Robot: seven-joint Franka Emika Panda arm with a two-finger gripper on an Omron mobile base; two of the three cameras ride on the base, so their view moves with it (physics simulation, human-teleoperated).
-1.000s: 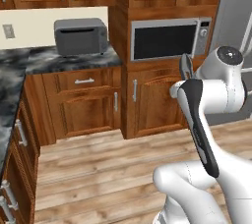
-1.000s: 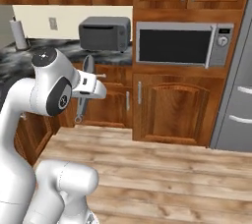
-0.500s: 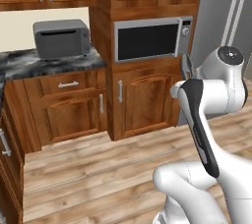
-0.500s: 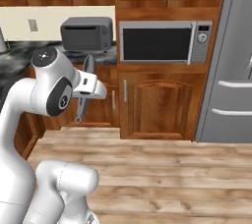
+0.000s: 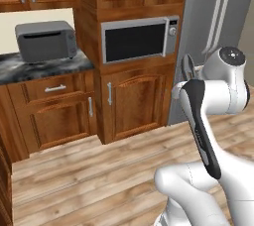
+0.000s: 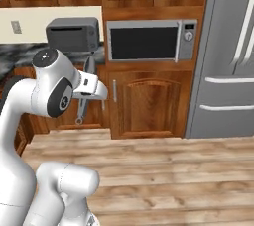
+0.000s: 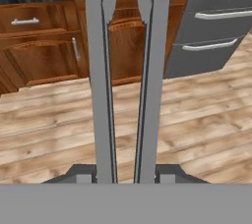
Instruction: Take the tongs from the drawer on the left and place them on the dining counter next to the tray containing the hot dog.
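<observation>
Between my fingers (image 7: 83,173) the tongs (image 7: 125,80) sit clamped, both arms running straight ahead. Since a second ago my base has turned right: the toaster oven (image 5: 45,40) slid left and the fridge (image 6: 228,56) came in, so I judge the carry underway. The tray lies somewhere off-frame.

Tongs (image 5: 188,66) upright by arm, w/ microwave (image 5: 139,38) behind.
</observation>
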